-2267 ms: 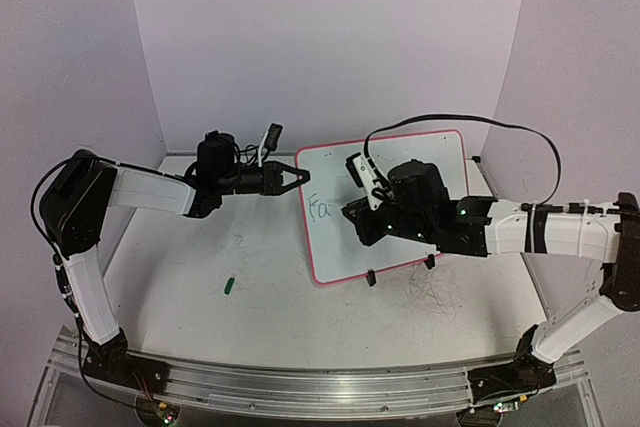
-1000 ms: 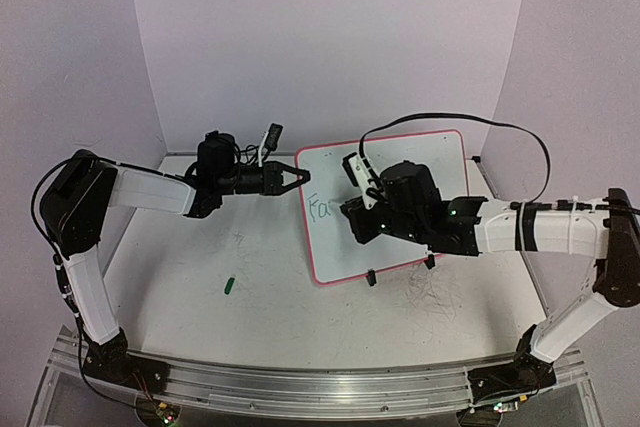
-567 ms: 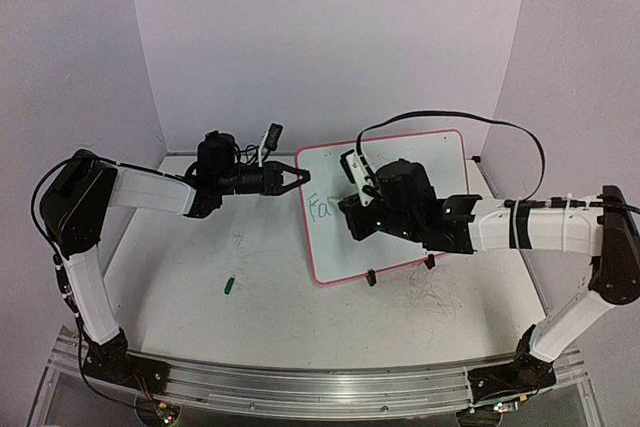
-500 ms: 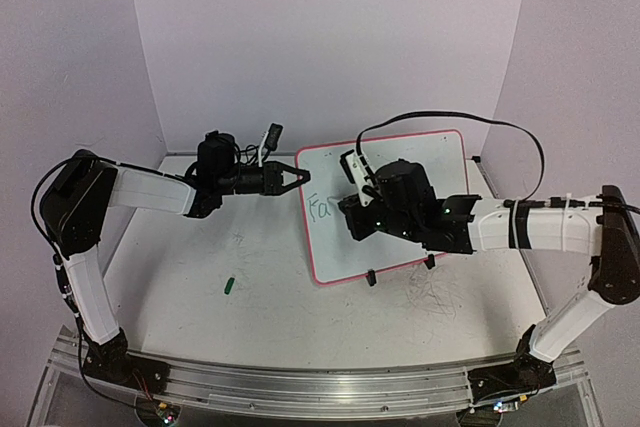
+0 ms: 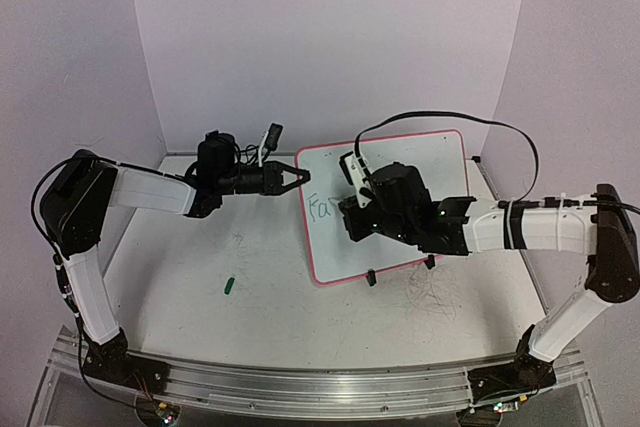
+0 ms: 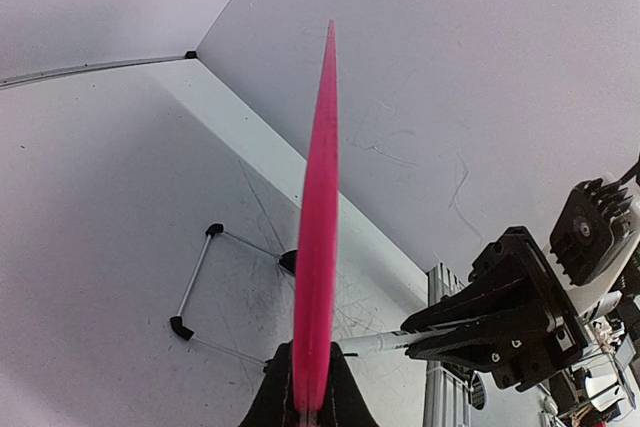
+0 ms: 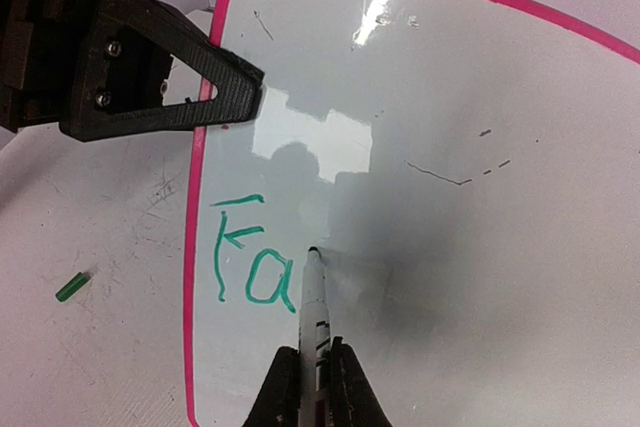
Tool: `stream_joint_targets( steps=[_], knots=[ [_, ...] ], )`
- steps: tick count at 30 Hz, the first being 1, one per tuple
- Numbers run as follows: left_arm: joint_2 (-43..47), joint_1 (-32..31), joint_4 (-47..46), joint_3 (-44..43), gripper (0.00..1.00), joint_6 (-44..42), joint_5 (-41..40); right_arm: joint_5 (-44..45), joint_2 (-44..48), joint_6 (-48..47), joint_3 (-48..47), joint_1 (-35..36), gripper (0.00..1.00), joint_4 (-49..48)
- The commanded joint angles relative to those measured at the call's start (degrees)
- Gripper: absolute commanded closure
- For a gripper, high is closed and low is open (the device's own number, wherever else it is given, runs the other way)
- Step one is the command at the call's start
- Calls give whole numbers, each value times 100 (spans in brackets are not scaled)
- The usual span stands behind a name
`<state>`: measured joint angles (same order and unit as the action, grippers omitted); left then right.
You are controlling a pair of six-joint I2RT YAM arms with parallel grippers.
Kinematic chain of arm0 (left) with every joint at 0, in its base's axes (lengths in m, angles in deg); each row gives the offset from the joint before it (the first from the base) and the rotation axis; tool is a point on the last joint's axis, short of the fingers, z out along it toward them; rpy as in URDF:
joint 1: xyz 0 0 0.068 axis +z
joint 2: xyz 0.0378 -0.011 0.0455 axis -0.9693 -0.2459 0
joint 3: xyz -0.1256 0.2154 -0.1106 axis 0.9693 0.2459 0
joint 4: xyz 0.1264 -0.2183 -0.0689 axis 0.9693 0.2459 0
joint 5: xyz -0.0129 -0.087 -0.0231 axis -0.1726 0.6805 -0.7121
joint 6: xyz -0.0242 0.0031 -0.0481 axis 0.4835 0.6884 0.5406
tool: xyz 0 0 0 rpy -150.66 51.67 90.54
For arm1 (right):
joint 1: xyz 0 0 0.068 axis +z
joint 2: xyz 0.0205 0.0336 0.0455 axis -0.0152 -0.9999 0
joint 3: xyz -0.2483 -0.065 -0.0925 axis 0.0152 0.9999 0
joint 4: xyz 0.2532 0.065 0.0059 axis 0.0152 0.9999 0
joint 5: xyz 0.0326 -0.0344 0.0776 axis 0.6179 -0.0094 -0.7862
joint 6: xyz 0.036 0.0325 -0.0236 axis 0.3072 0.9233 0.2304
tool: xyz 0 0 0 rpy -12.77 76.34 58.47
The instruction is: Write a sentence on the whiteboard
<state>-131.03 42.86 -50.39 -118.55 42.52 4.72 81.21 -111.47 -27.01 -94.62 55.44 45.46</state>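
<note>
Space for the next letter lies just right of green handwritten "Fa" (image 7: 250,265), where my right end effector (image 7: 312,372), clamped on a thin white marker (image 7: 313,302), touches the pink-framed whiteboard (image 7: 480,247).

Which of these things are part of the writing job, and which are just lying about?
In use: whiteboard, its edge clamped by the left gripper; marker in the right gripper; green letters "Fa".
Lying about: small green piece on the table, perhaps a cap; scribbles there too.
</note>
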Motion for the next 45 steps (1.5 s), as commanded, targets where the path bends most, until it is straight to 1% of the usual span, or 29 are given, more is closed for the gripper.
stream_joint_targets(
  steps=[1,4,8,17,24,45],
  knots=[
    [-51,-58,141,-224,100,-23,-18,-33,396,-38,-8,-22,100,-91],
    [-52,-58,144,-210,100,-31,-24,-198,471,-56,67,-22,100,-94],
    [-42,-58,141,-197,100,-34,-32,-333,327,-15,59,-17,100,-94],
    [9,-58,162,-162,100,-50,-38,-145,158,56,-3,-19,100,-48],
    [9,-58,177,-171,100,-59,-40,-211,126,79,3,-17,100,18],
    [-18,-58,195,-236,100,-68,-33,-1,-53,101,-51,-20,100,47]
  ],
)
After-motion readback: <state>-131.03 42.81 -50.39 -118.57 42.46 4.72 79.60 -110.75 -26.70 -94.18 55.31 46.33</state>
